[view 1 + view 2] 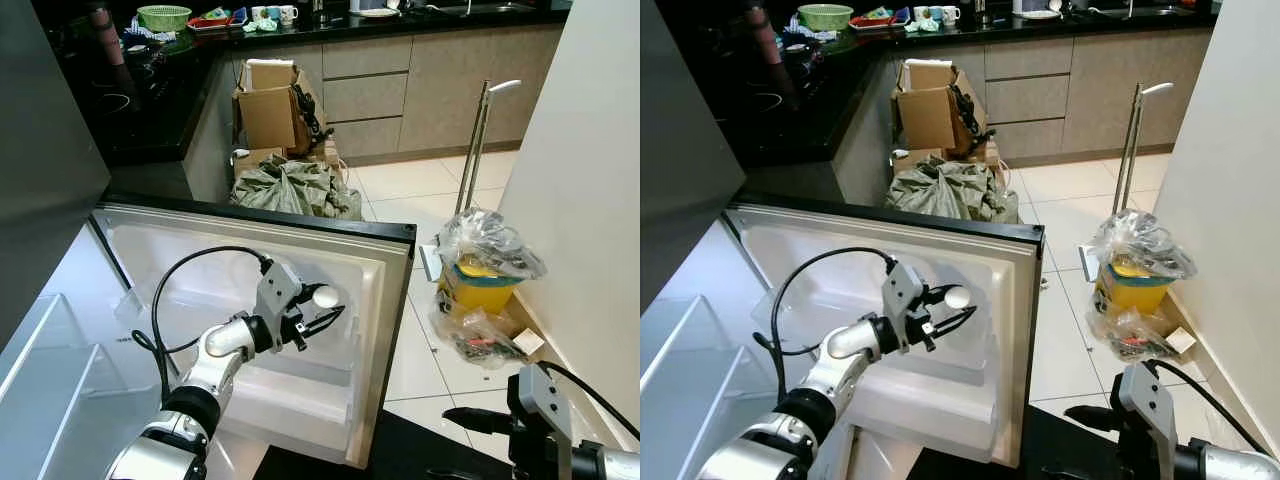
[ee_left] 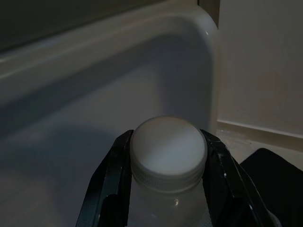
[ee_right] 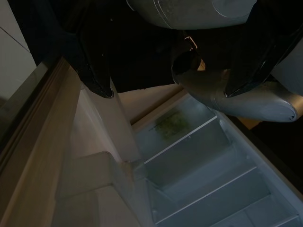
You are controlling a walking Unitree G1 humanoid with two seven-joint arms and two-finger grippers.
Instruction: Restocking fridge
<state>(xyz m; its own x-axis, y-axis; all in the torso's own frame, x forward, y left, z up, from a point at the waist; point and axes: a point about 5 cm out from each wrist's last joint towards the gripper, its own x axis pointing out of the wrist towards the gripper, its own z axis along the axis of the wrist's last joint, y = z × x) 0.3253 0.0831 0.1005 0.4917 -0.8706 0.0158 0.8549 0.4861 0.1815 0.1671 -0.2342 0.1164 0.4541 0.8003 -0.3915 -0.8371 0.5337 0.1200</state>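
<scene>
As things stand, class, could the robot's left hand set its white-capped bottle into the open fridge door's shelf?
Probably yes: the left hand, shut on the bottle, hangs just above the door shelf, with nothing seen between them.

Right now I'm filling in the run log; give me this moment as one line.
left gripper: shut on white-capped bottle | position: at open fridge door inner shelf | right gripper: open, low, idle

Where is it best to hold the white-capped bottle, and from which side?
Grip the bottle at its neck just under the white cap, one finger on each side, as the left gripper does now. The cap's wider rim probably helps stop slipping.
</scene>
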